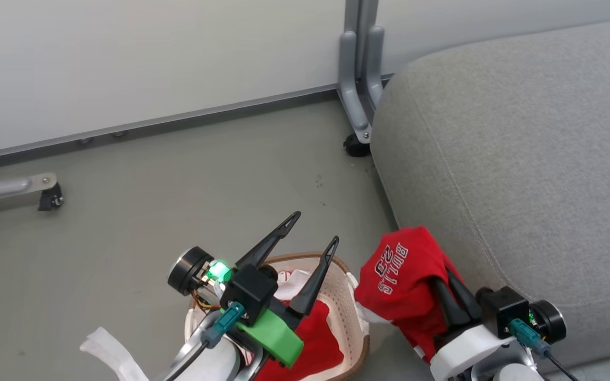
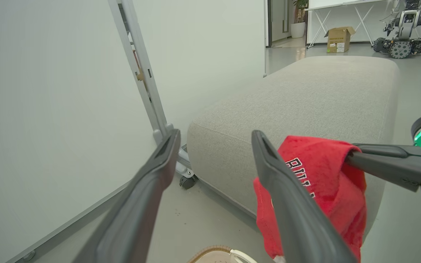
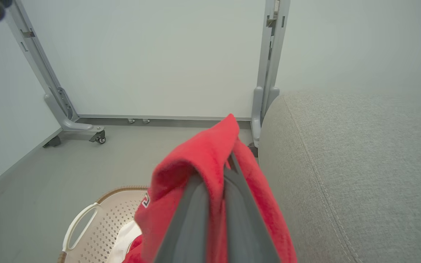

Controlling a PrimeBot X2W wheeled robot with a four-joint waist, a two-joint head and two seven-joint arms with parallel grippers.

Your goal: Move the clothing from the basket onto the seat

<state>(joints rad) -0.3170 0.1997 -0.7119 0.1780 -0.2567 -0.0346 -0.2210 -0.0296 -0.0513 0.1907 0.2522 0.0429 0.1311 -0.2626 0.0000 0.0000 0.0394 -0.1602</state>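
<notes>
Nearest, the left jaws hang over the basket [image 1: 346, 296], their two long, dark, tapered fingers [image 1: 263, 244] spread wide with nothing between them. The basket is cream plastic, rounded, its wall pierced with small holes under a brown woven-look rim. Inside it lies soft red clothing [image 1: 318, 344] with a fold of white fabric.

Just right of the basket, the right jaws are pinched tight on a red jersey [image 1: 405, 280], which drapes limply over them. Its white block lettering reads "BULLS" in the head view, and it has a white edge at its lower hem.

Right of the basket and beyond it rises the seat [image 1: 522, 159], a big grey woven cushion with rounded corners and a stitched seam.

Behind the basket, smooth grey floor [image 1: 151, 211] runs to a pale panel [image 1: 151, 63] in a grey metal frame [image 1: 355, 79] on black castors.
</notes>
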